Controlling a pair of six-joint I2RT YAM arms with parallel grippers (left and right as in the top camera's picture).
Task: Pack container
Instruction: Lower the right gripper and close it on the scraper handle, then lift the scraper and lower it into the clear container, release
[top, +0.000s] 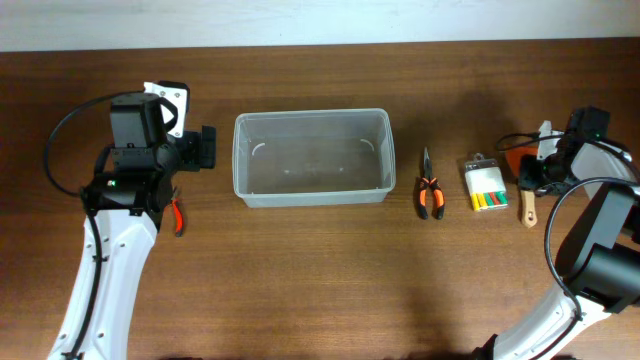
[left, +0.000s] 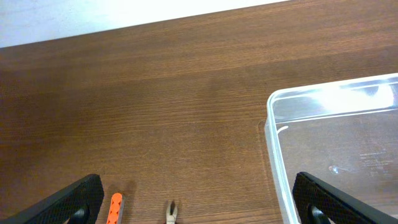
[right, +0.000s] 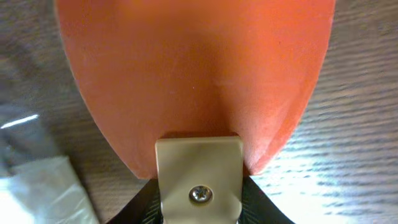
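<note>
The container (top: 312, 157) is a clear plastic tub, empty, at the middle of the table; its left rim shows in the left wrist view (left: 271, 130). My left gripper (top: 204, 147) hovers just left of it, open wide and empty (left: 199, 211). Small orange-handled cutters (top: 177, 215) lie under the left arm, and their tips (left: 171, 213) show between the fingers. My right gripper (top: 541, 168) at the far right is closing on the beige neck of an orange-bladed scraper (right: 199, 74), whose wooden handle (top: 527, 206) lies on the table.
Orange and black pliers (top: 430, 192) lie right of the tub. A clear pack of coloured pieces (top: 484, 185) lies between the pliers and the scraper. The table's back edge meets a white wall (left: 74, 18).
</note>
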